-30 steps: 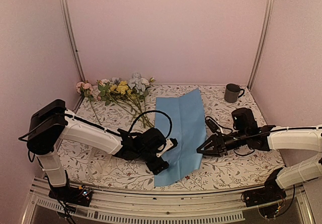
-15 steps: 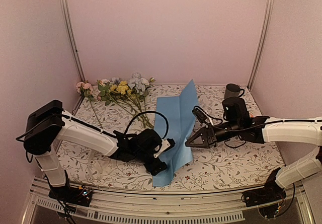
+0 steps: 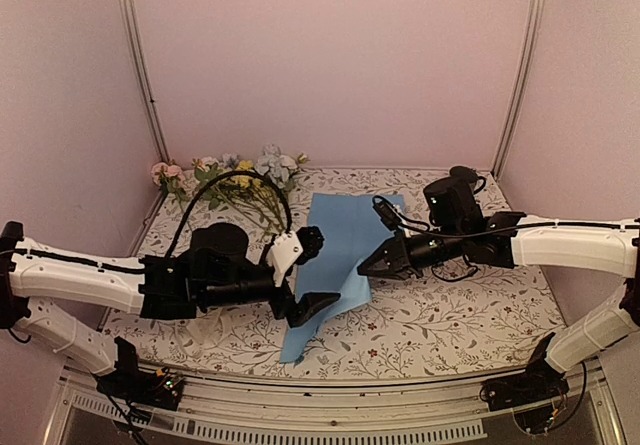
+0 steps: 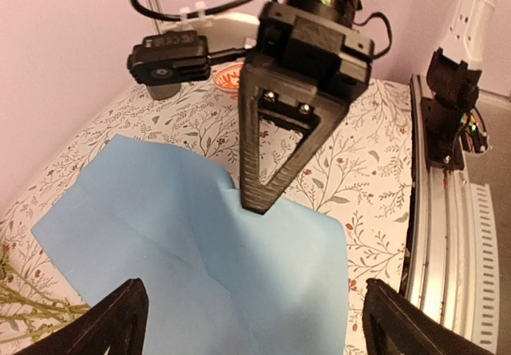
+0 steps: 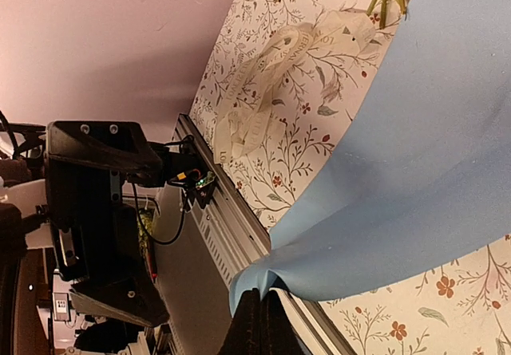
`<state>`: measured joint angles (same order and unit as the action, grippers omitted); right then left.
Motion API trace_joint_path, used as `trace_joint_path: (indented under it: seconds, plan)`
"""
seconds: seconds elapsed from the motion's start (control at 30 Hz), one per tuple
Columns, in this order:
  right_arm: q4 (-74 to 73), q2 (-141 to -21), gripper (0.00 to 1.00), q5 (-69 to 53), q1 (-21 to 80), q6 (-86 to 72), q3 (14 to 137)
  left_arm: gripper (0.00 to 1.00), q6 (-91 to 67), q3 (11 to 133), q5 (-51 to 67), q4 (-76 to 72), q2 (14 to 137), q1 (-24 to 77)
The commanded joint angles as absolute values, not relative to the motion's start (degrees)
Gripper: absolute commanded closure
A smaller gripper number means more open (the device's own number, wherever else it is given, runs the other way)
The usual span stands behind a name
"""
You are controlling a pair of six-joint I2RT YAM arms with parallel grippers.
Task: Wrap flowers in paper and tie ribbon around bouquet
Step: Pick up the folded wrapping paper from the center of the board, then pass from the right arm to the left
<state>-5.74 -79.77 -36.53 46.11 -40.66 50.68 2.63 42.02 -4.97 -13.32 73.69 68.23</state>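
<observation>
Laying out the paper, flowers not yet on it.
Near, left claw (image 3: 318,273) gapes wide, empty, over the paper (image 3: 345,230) mid-desk (image 3: 450,315); right claw (image 3: 365,268) is pinched tight on its raised right edge. Flowers (image 3: 240,180) lie far-left, untouched. Next likely needs the sheet flattened by the flowers.

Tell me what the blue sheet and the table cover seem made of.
The blue sheet is probably thin matte paper: it keeps fold creases and bends softly where the right gripper pinches it. The table cover is matte and flower-printed, cloth or vinyl; I cannot tell which.
</observation>
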Motion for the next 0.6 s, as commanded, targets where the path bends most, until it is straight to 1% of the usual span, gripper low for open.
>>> trace_joint_path:
  seconds: [0.0,0.07,0.13,0.17,0.2,0.3,0.43,0.57]
  plan:
    - [-6.4,-77.9,1.0,-35.4,47.1,-42.2,51.9,0.08,8.8,44.7,-13.0,-7.4,79.8,70.9]
    - [-6.8,-77.8,1.0,-35.5,47.1,-42.0,51.9,0.15,9.1,46.7,-15.9,-3.5,81.9,71.2]
    - [-7.6,-77.7,1.0,-35.2,47.1,-41.6,52.1,0.2,9.8,47.2,-16.3,-2.7,82.1,71.2]
    - [-8.1,-77.8,1.0,-35.0,47.0,-41.5,52.3,0.2,10.0,47.1,-15.4,-2.7,81.7,71.4]
    - [-8.5,-77.9,1.0,-34.9,47.1,-41.3,52.4,0.19,10.2,47.0,-13.9,-3.0,81.1,71.6]
    - [-8.5,-78.0,1.0,-35.0,47.1,-41.3,52.7,0.11,11.8,46.4,-9.3,-4.4,80.4,72.5]
    - [-8.5,-77.9,1.0,-35.0,47.0,-41.4,53.0,0.06,14.0,46.6,-9.4,-4.5,82.1,73.7]
    - [-8.5,-77.9,1.0,-35.3,47.1,-41.4,53.4,0.04,14.9,47.6,-12.7,-3.8,85.0,74.4]
